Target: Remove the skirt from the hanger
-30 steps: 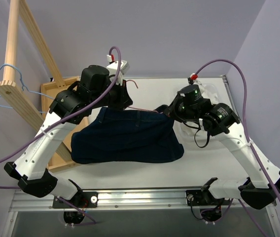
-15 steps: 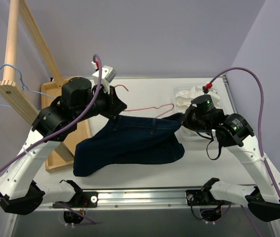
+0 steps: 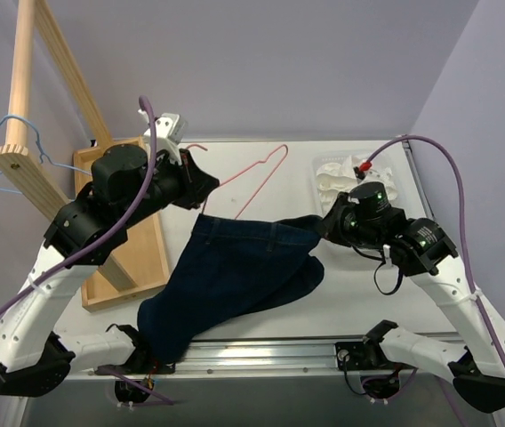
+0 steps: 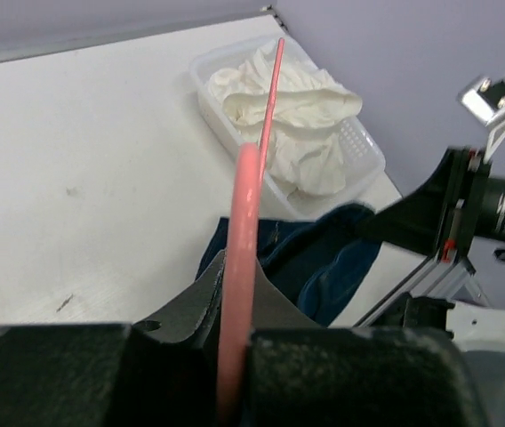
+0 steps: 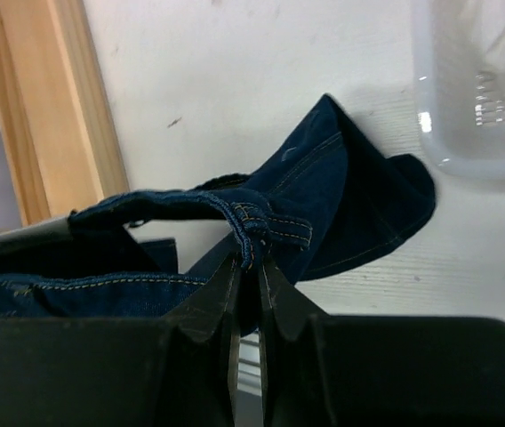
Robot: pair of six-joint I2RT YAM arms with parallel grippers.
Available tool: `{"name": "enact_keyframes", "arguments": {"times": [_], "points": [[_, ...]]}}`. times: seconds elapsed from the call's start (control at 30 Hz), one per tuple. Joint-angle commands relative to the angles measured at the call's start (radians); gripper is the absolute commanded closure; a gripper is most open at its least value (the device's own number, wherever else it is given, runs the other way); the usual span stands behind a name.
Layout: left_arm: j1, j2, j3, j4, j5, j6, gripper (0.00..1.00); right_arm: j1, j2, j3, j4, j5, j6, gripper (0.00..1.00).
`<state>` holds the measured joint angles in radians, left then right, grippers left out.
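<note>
White cloth lies crumpled in a clear bin at the back right and also shows in the left wrist view (image 4: 299,120). The light-blue hanger (image 3: 12,119) hangs on the wooden rail at far left, away from both grippers. My left gripper (image 3: 201,182) is shut on a thin pink wire hanger (image 3: 254,176), held with its lower part still inside the denim waistband; the wire runs between the jaws (image 4: 242,231). My right gripper (image 3: 322,227) is shut on the waistband of a dark navy denim garment (image 3: 235,276), which drapes toward the table's front left (image 5: 346,191).
The clear bin (image 3: 319,169) stands at the back right, close beside my right gripper, and its corner shows in the right wrist view (image 5: 475,98). A wooden rack (image 3: 23,80) with a flat base (image 3: 137,258) fills the left side. The table's front rail (image 3: 261,351) runs below the denim.
My left gripper has lifted the pink hanger up and back, partly out of the denim garment. The denim has swung down toward the front left, still held by my right gripper.
</note>
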<state>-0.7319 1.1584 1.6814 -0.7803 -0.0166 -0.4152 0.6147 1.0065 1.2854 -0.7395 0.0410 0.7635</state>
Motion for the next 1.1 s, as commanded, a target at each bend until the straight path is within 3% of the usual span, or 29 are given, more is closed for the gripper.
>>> {"name": "enact_keyframes", "arguments": {"times": [0.0, 0.2, 0.33, 0.5, 0.63, 0.7, 0.87, 1.07], "points": [[0.005, 0.104, 0.124, 0.138, -0.020, -0.053, 0.98, 0.062, 0.003, -0.024, 0.097, -0.134, -0.055, 1.00], [0.005, 0.263, 0.273, 0.197, 0.042, -0.102, 0.98, 0.212, -0.016, -0.012, 0.106, -0.099, -0.007, 1.00], [0.005, 0.343, 0.403, 0.194, 0.067, -0.117, 0.98, 0.217, -0.049, -0.023, 0.068, -0.046, 0.016, 1.00], [0.003, 0.377, 0.587, 0.155, 0.119, -0.158, 0.98, 0.215, -0.008, 0.057, -0.038, 0.173, 0.002, 1.00], [0.003, 0.348, 0.709, -0.017, 0.132, -0.149, 0.98, 0.201, 0.121, 0.236, -0.096, 0.370, -0.056, 1.00], [0.005, 0.311, 0.672, -0.059, 0.097, -0.136, 0.98, 0.169, 0.161, 0.302, -0.098, 0.446, -0.085, 1.00], [0.005, 0.160, 0.490, -0.172, -0.014, -0.088, 0.98, -0.050, 0.244, 0.503, 0.009, 0.399, -0.242, 1.00], [0.002, 0.072, 0.279, -0.205, -0.037, -0.089, 0.98, -0.101, 0.313, 0.681, 0.162, 0.502, -0.375, 1.00]]}}
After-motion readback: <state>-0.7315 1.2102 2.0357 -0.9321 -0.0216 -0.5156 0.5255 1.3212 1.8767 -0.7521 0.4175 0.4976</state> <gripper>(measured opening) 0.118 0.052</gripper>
